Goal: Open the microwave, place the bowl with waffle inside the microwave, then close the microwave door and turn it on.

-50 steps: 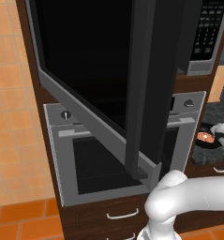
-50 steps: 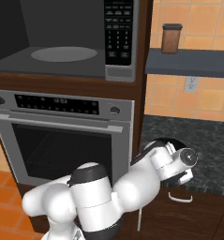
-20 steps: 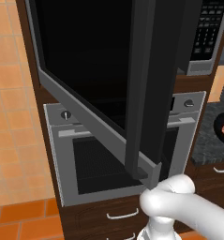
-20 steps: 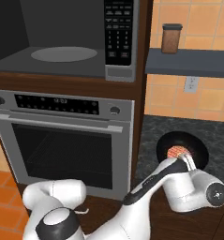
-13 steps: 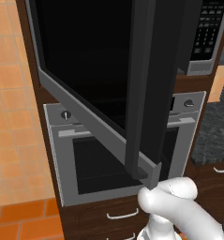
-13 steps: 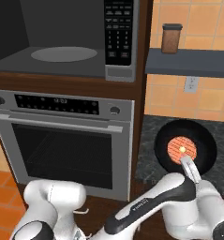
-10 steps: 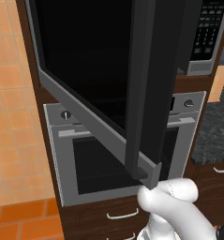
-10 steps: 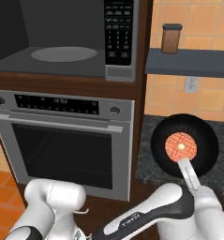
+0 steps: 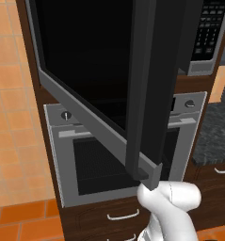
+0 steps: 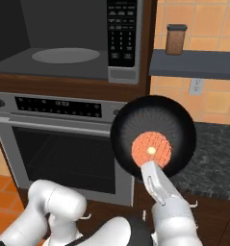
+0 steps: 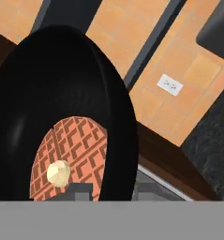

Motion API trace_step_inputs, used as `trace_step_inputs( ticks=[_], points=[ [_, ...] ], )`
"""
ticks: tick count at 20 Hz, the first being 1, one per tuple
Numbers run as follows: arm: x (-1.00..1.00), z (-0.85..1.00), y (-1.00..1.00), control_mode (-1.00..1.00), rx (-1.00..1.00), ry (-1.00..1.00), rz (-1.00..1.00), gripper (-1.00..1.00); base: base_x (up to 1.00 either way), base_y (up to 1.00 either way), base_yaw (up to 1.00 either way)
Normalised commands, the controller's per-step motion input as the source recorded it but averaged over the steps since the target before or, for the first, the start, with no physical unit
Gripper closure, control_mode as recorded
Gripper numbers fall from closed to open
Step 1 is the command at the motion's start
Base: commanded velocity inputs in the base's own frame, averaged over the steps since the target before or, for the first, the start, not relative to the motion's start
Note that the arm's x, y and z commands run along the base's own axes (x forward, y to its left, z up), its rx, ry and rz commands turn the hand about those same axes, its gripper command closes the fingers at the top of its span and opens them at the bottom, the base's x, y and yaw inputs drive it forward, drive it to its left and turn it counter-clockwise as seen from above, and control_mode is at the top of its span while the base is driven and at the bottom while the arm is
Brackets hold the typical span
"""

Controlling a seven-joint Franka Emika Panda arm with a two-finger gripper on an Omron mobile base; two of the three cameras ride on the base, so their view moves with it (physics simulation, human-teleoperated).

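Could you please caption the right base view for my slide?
Gripper lifts the bowl with waffle toward the open microwave.

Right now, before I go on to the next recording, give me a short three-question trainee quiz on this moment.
1. True or false: the microwave door is shut.
2. What does the pincer hold? A) the jar B) the bowl with waffle C) nothing
3. Fill in: the turntable inside the microwave is ____.

Key: 1 false, it stands open. 2 B, gripped at its rim. 3 bare.
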Motion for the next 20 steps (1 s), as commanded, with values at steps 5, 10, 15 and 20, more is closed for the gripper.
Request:
trace_step_inputs(
  ticks=[5, 10, 15, 20],
  points=[
    [0.00, 0.56, 1.00, -1.00, -0.19, 0.26, 0.11, 1.00, 0.00, 0.00, 0.00],
    [0.00, 0.46, 1.00, -1.00, -0.26, 0.40, 0.24, 1.00, 0.00, 0.00, 0.00],
    [0.21, 0.65, 1.00, -1.00, -0.19, 0.27, 0.18, 1.00, 0.00, 0.00, 0.00],
    [0.05, 0.77, 1.00, -1.00, -0.15, 0.13, 0.17, 1.00, 0.00, 0.00, 0.00]
  ],
)
